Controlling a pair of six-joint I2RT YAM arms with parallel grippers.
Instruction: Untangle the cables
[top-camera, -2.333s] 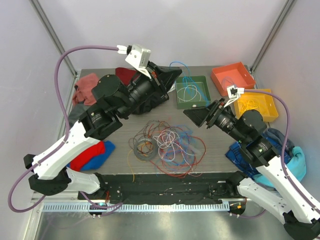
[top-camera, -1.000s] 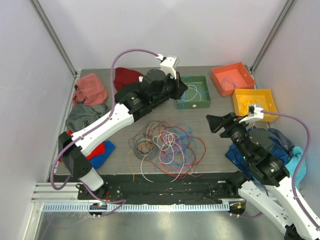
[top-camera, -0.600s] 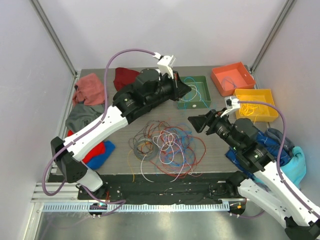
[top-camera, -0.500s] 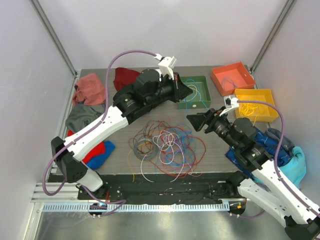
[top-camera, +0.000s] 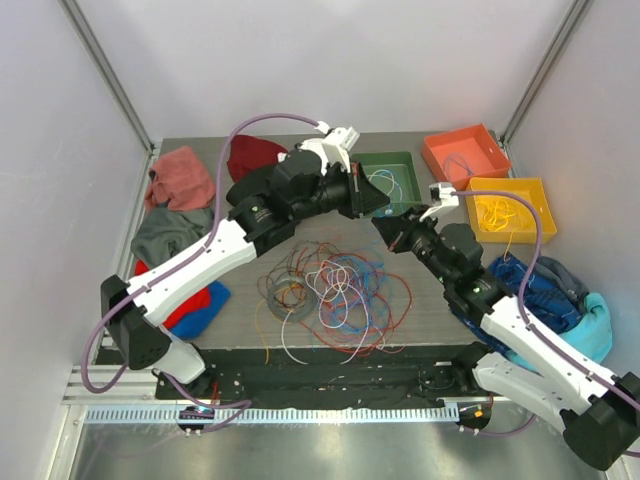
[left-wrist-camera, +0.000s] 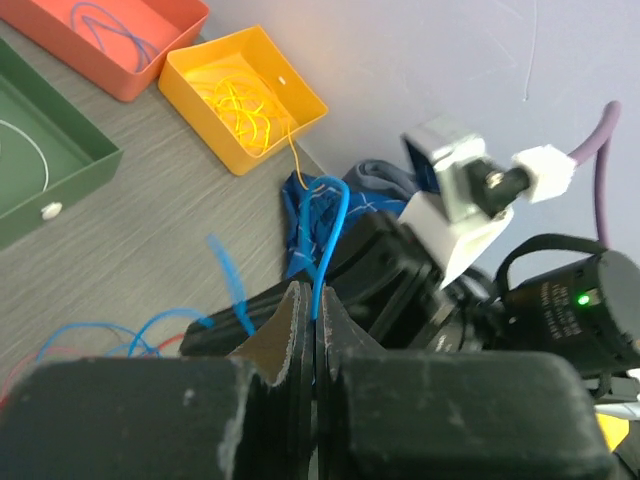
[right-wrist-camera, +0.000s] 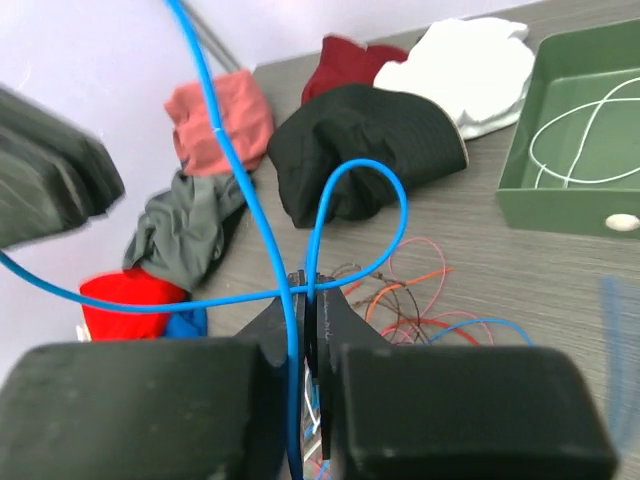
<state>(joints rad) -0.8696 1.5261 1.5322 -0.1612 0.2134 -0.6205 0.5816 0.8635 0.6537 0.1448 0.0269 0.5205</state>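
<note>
While the left gripper (left-wrist-camera: 307, 300) and right gripper (right-wrist-camera: 306, 290) each pinch the blue cable (right-wrist-camera: 216, 132), fingers pressed together, its short span bridges them, on the far side of the tangled cables (top-camera: 335, 290).

A blue cable (right-wrist-camera: 367, 163), green tray (top-camera: 405, 190), orange tray (top-camera: 482, 148), yellow tray (top-camera: 541, 205), and grey wood-grain table (top-camera: 432, 312).

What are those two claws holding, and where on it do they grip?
A thin blue cable, apparently the same one: the left gripper pinches it below a bend, the right gripper at the foot of a loop.
</note>
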